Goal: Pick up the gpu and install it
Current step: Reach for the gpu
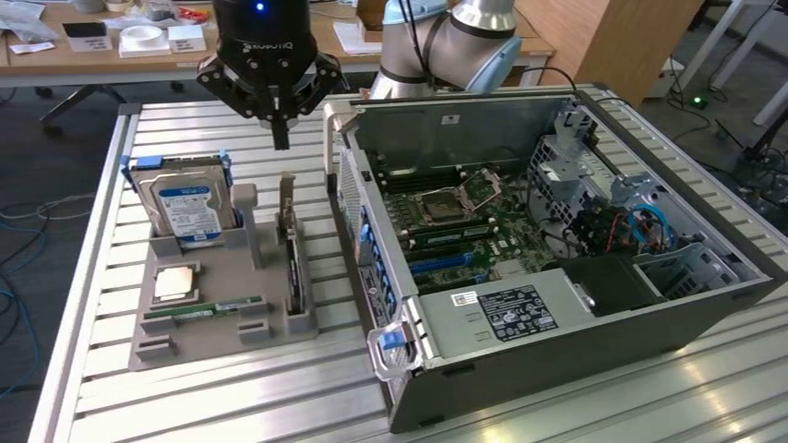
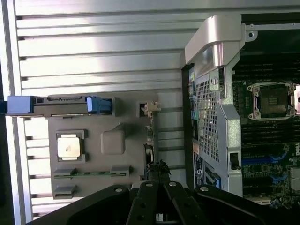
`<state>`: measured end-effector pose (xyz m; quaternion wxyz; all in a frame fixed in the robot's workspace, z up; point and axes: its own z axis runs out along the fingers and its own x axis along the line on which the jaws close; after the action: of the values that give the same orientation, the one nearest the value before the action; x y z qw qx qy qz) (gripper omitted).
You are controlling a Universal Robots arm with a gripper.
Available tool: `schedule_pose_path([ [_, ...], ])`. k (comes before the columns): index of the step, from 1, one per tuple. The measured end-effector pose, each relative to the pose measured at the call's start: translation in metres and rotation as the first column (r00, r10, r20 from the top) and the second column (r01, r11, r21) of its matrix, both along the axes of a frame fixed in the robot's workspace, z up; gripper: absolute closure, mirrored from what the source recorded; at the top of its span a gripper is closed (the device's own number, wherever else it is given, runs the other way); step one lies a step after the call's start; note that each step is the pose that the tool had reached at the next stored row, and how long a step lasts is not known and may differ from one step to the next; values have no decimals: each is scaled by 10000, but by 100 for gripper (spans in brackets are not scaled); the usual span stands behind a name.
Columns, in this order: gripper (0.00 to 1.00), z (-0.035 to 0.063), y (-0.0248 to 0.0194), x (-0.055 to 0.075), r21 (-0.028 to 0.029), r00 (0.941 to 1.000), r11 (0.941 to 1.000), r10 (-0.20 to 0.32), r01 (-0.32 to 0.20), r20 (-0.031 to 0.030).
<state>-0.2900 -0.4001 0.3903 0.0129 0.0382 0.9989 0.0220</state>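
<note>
Closest to the lens, the open computer case (image 1: 555, 314) lies on the slatted table (image 1: 246, 397), its motherboard (image 1: 449, 217) exposed. At the exterior view's left, a grey holder (image 1: 161, 349) carries a hard drive (image 1: 185, 198), a CPU (image 1: 176, 281), a memory stick (image 1: 203, 311) and the gpu (image 1: 292, 263), which stands edge-on just beside the case. The gripper (image 1: 280, 138) hangs above the card's far end, jaws pressed together and holding nothing. From the wrist, the fingers (image 2: 158, 171) sit over the gpu's thin edge; whether they touch it I cannot tell.
</note>
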Motion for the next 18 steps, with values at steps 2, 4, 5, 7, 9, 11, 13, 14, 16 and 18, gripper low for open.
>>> schedule_pose_path([
  [2, 89, 0, -21, 0, 0, 10000, 10000, 0, 0, 1],
  [4, 89, -1, -49, -1, 1, 10000, 10000, 0, 0, 2],
  [5, 89, -1, -64, -2, 0, 10000, 10000, 0, 0, 1],
  [7, 89, -1, -93, -4, 1, 10000, 10000, 0, 0, 1],
  [9, 89, -1, -124, -5, 1, 10000, 10000, 0, 0, 1],
  [11, 89, 0, -157, -7, 0, 10000, 10000, 0, 0, 1],
  [13, 89, -1, -187, -10, 1, 10000, 10000, 0, 0, 2],
  [14, 89, -1, -201, -11, 0, 10000, 10000, 0, 0, 2],
  [16, 89, -1, -231, -14, 0, 10000, 10000, 0, 0, 2],
  [18, 89, -1, -262, -19, 0, 10000, 10000, 1, -1, 1],
])
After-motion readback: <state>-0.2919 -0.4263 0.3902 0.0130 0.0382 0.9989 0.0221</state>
